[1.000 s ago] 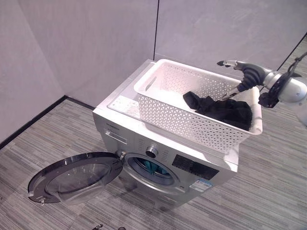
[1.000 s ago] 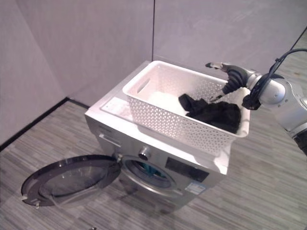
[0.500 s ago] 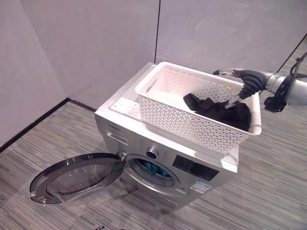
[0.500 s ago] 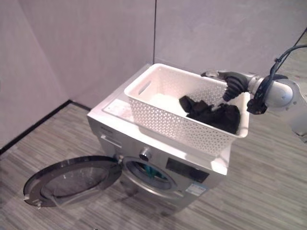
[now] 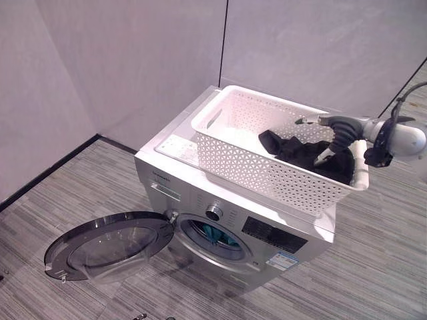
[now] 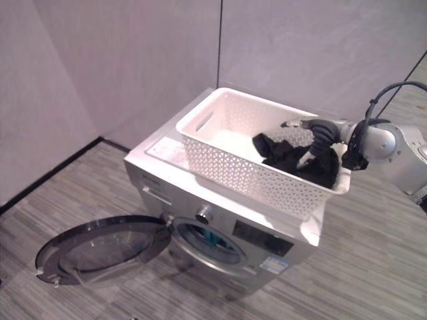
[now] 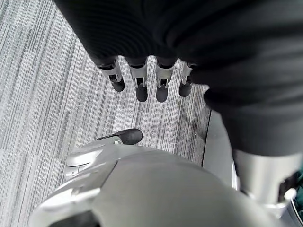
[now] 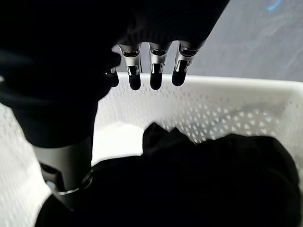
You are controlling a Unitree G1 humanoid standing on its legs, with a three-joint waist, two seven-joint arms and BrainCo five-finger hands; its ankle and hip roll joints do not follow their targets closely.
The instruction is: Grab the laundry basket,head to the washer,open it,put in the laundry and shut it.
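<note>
A white lattice laundry basket (image 5: 247, 160) stands on top of the silver washer (image 5: 193, 197). The washer's round door (image 5: 107, 243) hangs wide open to the left, and something teal (image 5: 212, 233) lies in the drum. A black garment (image 5: 300, 152) is heaped in the basket's right end. My right hand (image 5: 337, 125) reaches over the right rim, just above that garment (image 8: 199, 179). Its fingers (image 8: 152, 71) are straight and its thumb (image 8: 66, 165) points down against the cloth. My left hand (image 7: 142, 80) hangs open over the floor.
Grey walls meet in a corner behind the washer, with a dark skirting strip (image 5: 47, 170) along the left wall. Striped grey floor (image 5: 373, 267) spreads in front of and to the right of the machine. The open door takes up the floor at the front left.
My right hand has come down a little over the black garment inside the basket. The camera has shifted slightly.
</note>
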